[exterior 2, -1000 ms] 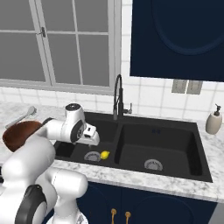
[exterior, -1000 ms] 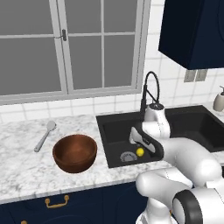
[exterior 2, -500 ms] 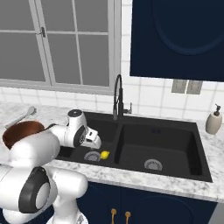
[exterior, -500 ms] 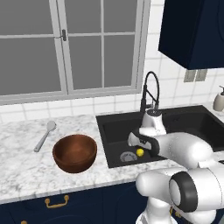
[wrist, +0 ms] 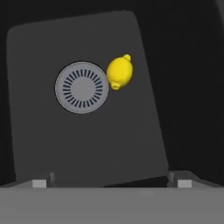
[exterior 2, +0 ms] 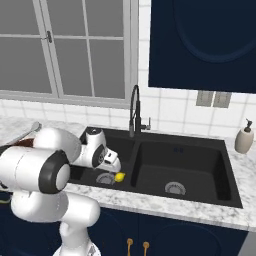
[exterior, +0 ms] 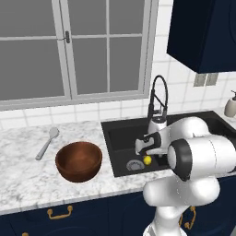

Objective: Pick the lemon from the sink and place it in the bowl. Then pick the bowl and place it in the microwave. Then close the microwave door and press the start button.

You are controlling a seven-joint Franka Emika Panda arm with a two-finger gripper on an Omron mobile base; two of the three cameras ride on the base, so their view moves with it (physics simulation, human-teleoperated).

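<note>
A rendered home kitchen, black double-basin sink (exterior 2: 200, 150) with arched faucet (exterior 2: 135, 112) set in a marble bench (exterior: 27, 177), grey-framed window (exterior: 69, 46) behind the sink, white tile wall, navy cupboards with brass handles (exterior: 60, 213) below, soap dispenser (exterior 2: 244, 139) beside the sink

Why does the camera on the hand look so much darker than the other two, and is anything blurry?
Hand view: it stares into the black sink, so just the lemon and steel drain stand out; edges are sharp, no glare. Left and right base views: evenly lit and crisp, with soft shading inside the bowl.
</note>
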